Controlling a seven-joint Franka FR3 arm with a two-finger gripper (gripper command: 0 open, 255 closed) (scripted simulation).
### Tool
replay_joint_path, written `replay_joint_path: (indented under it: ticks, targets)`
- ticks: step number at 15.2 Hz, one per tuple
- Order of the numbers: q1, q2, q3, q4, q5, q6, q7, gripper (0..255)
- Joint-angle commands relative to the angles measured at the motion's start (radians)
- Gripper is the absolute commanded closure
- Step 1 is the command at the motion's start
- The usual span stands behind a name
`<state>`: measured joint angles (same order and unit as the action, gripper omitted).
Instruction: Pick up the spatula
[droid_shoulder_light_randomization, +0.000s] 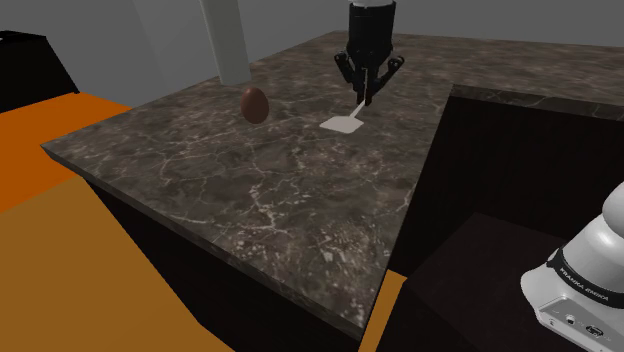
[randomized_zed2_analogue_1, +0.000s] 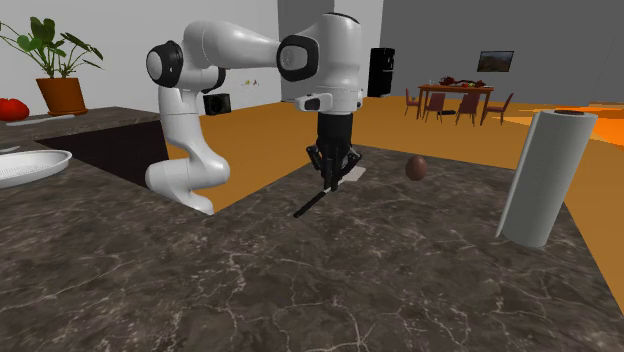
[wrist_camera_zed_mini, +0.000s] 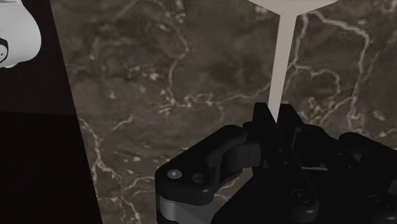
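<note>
The spatula has a pale flat blade (droid_shoulder_light_randomization: 343, 124) and a thin dark handle (randomized_zed2_analogue_1: 312, 204). It lies low over the dark marble counter (droid_shoulder_light_randomization: 250, 190), nearer the counter's right-hand inner edge than its far edge in the shoulder view. My black gripper (droid_shoulder_light_randomization: 368, 92) points straight down on the spatula's neck, between blade and handle. In the wrist view the pale neck (wrist_camera_zed_mini: 280, 57) runs in between the two fingers of the gripper (wrist_camera_zed_mini: 274, 114), which stand close together and clasp it. I cannot tell whether the spatula still rests on the counter.
A brown egg-shaped object (droid_shoulder_light_randomization: 255, 104) sits to the shoulder view's left of the blade. A grey upright roll (randomized_zed2_analogue_1: 545, 175) stands nearby, at the second exterior view's right. A dark recess (droid_shoulder_light_randomization: 520, 170) borders the counter beside the arm's base (randomized_zed2_analogue_1: 180, 178). A white dish (randomized_zed2_analogue_1: 30, 165) lies beyond it.
</note>
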<state>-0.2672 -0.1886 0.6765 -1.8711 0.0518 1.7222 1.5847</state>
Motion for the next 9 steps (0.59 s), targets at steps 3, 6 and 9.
replay_joint_path:
  ticks: [3, 6, 9]
  targets:
    - [0.0, -0.001, 0.0, -0.003, 0.001, 0.002, -0.001, 255]
    - [-0.001, 0.003, -0.001, 0.041, -0.002, -0.039, 0.0, 255]
    - [-0.003, 0.01, -0.001, 0.088, -0.007, -0.079, 0.001, 255]
